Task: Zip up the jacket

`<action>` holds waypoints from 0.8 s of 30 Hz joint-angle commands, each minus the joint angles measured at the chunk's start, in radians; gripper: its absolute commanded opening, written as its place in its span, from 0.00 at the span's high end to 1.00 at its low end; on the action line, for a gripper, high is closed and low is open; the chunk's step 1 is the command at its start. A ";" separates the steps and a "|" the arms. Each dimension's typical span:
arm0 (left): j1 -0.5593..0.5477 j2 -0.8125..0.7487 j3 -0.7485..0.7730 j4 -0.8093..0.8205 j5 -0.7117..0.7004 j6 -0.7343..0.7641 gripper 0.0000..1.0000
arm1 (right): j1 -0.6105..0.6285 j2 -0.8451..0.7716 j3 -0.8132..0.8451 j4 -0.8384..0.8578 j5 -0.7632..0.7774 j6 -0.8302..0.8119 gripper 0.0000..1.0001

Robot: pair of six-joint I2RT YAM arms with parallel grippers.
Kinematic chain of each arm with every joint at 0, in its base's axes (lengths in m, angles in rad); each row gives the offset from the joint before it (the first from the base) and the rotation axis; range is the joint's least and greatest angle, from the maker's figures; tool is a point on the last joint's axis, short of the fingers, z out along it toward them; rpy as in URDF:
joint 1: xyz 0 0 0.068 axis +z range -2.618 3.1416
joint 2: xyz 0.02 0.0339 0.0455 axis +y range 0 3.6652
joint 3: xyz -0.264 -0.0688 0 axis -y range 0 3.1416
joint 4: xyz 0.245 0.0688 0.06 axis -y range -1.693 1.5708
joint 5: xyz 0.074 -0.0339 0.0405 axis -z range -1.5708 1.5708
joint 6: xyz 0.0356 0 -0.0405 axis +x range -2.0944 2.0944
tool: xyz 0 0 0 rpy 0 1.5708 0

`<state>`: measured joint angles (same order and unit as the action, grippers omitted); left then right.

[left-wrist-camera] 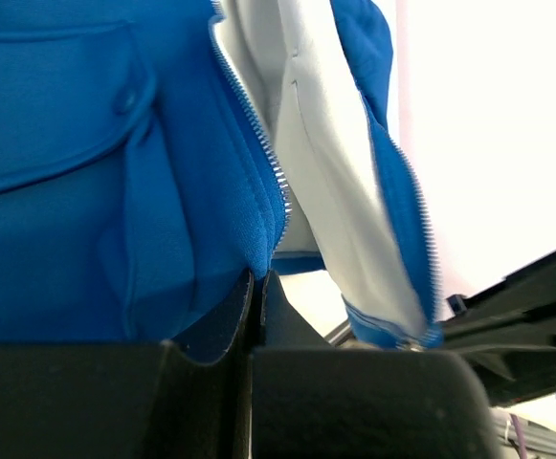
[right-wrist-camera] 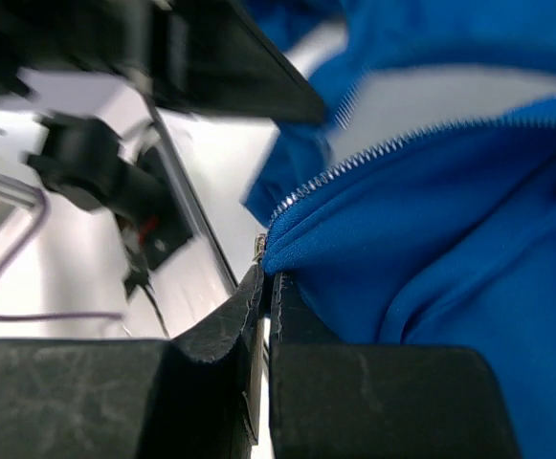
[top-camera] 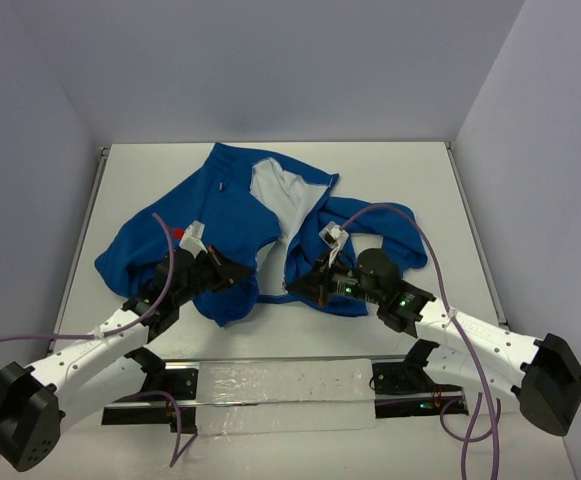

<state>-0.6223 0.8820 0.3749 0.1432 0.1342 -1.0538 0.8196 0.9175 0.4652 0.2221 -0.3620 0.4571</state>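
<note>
The royal-blue jacket (top-camera: 232, 215) lies open on the white table, white lining (top-camera: 280, 200) showing at the middle. My left gripper (top-camera: 238, 275) is shut on the bottom hem of the jacket's left front panel (left-wrist-camera: 249, 239), next to its zipper teeth (left-wrist-camera: 258, 143). My right gripper (top-camera: 305, 288) is shut on the bottom corner of the right front panel (right-wrist-camera: 354, 249), beside the zipper's lower end (right-wrist-camera: 301, 196). A small metal zipper piece (right-wrist-camera: 259, 247) shows at the right jaws. The two front edges hang apart, unzipped.
The jacket's sleeves spread to the left (top-camera: 130, 250) and right (top-camera: 395, 225). Purple cables (top-camera: 410, 225) loop over both arms. A metal rail (top-camera: 280, 385) runs along the near table edge. Grey walls enclose the table (top-camera: 390, 165).
</note>
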 commanded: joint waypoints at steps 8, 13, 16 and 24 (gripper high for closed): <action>-0.020 0.017 0.073 0.185 0.055 0.021 1.00 | -0.004 -0.041 -0.110 0.482 -0.022 -0.020 1.00; -0.020 0.012 0.104 0.154 0.041 0.038 1.00 | -0.004 -0.122 -0.210 0.672 0.022 -0.065 1.00; -0.023 0.042 0.122 0.185 0.060 0.028 1.00 | -0.002 -0.120 -0.192 0.652 -0.002 -0.095 1.00; -0.101 0.161 0.195 0.234 0.100 0.037 1.00 | -0.002 -0.068 -0.180 0.707 -0.008 -0.088 1.00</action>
<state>-0.6835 1.0182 0.4985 0.2800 0.1958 -1.0345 0.8173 0.8439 0.2432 0.8088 -0.3579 0.3943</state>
